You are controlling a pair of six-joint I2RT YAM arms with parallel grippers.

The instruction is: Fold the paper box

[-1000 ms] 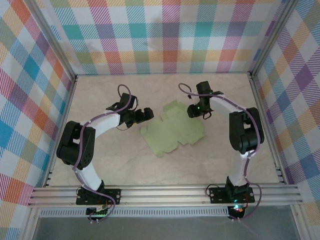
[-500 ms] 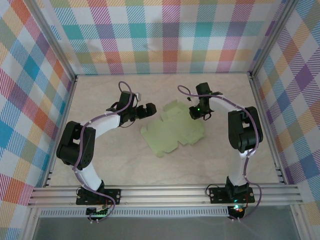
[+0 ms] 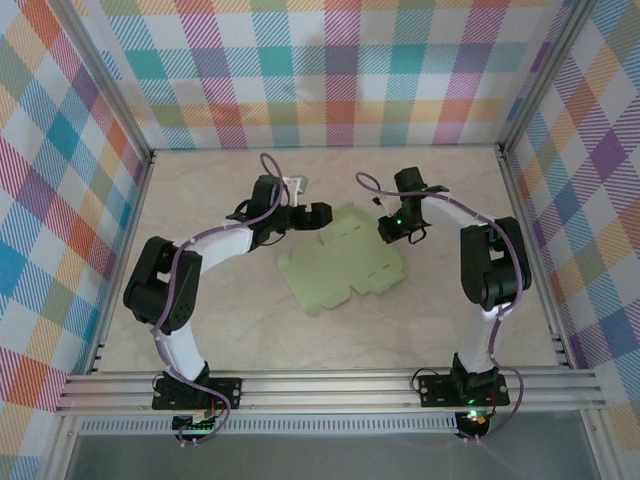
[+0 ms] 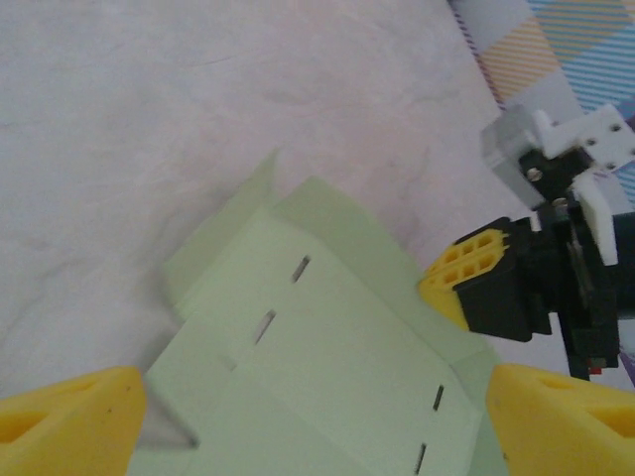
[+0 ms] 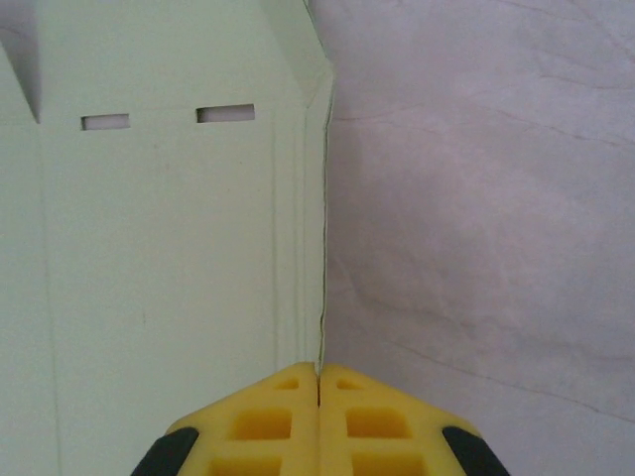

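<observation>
here, thin sage-green paper box [image 3: 345, 262], flat, slotted

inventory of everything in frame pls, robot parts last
paper box: 1, pale green, flat unfolded cut-out with slots, lying mid-table between the two grippers
table: 1, beige marbled, under everything
walls: 3, multicolour plaid, at the back and both sides
frame rails: silver metal, along the near edge, carrying the arm bases
left arm: 1, black and white, reaching in from the left
right arm: 1, black and white, reaching in from the right
left gripper: 1, yellow fingertips, open, over the card's far-left part
right gripper: 1, yellow fingertips, shut, apparently pinching the card's right edge
</observation>
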